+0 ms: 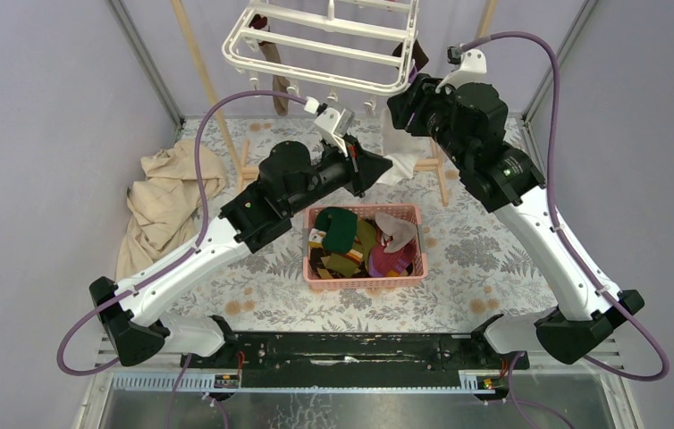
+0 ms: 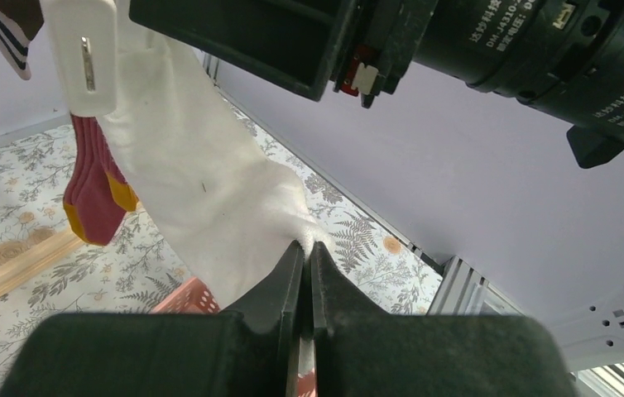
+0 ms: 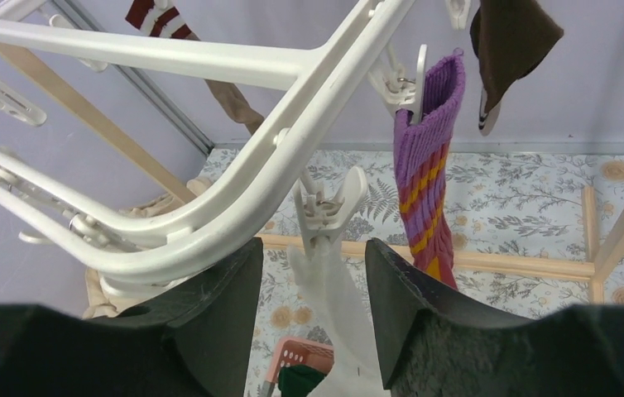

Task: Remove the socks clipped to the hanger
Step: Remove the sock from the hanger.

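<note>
The white hanger [image 1: 324, 45] hangs at the top centre. A white sock [image 2: 209, 190] hangs from one of its clips [image 2: 85, 58]. My left gripper [image 2: 309, 248] is shut on the lower end of this white sock, above the basket; it also shows in the top view [image 1: 376, 166]. My right gripper [image 3: 313, 281] is open at the hanger's corner [image 3: 209, 231], its jaws on either side of the clip [image 3: 325, 211] that holds the white sock [image 3: 333, 306], not touching it. A purple striped sock [image 3: 424, 165], a brown sock [image 3: 507, 41] and a maroon sock with yellow toe [image 2: 93, 194] stay clipped.
A pink basket [image 1: 315, 273] holding several loose socks stands on the floral table below the grippers. A beige cloth [image 1: 168, 192] lies at the left. The wooden pole frame [image 3: 474, 263] stands behind the hanger. The right arm [image 1: 503, 179] is close above my left gripper.
</note>
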